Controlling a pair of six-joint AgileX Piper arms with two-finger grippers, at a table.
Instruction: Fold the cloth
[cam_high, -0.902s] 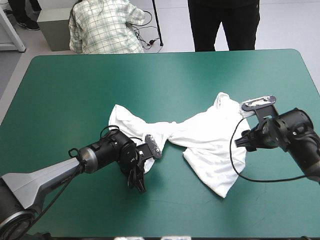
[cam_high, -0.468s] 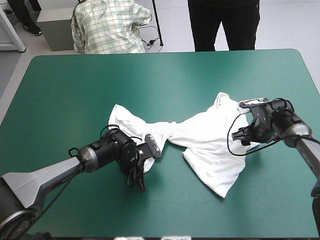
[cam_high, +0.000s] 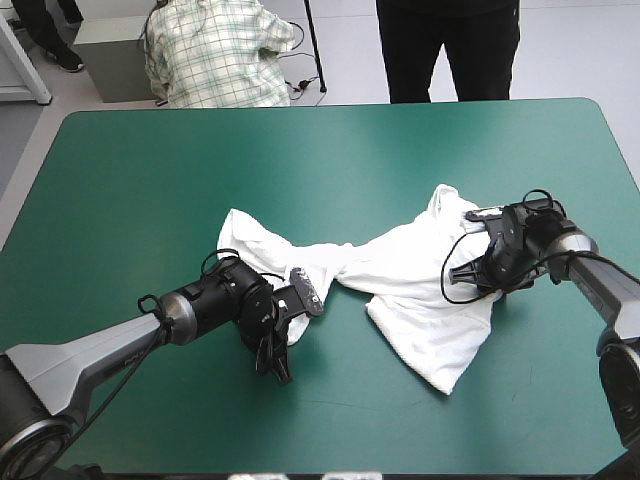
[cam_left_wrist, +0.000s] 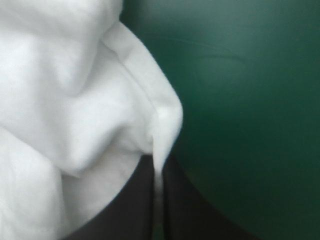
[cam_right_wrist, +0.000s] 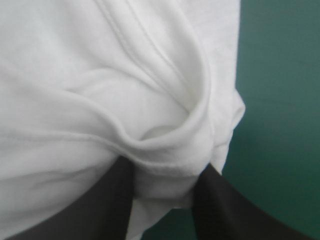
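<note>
— White T-shirt (cam_high: 400, 270), high view: where does it lie?
— Mid-table on the teal-green cover (cam_high: 150, 180). It is crumpled and drawn into a long band with a twist near its middle. Left gripper (cam_high: 280, 345) is at its near-left end, right gripper (cam_high: 478, 272) at its right edge.
— Left wrist view?
— Black fingers all but closed at the left gripper (cam_left_wrist: 157, 167), a thin edge of the T-shirt (cam_left_wrist: 65, 100) pinched between them. Bare cover beside it. The hold looks slim; I judge it liable to slip under a hard pull.
— Right wrist view?
— Right gripper (cam_right_wrist: 167, 170) has its fingers standing apart, with a thick rolled hem of the T-shirt (cam_right_wrist: 100, 65) bulging into the gap. Not clamped yet, by the look.
— Step in hand, then?
— Taking the second hold, I judge. It is best done by closing on the whole hem roll, not one loose layer, with the fingers low to the cover. After that, lift both ends together and draw them apart gently, so the twist unwinds before any fold.
— Against the earlier high views?
— The right arm has swung in from the table's right side and come down at the T-shirt's edge; earlier it sat farther out. The left arm and T-shirt lie as they did.
</note>
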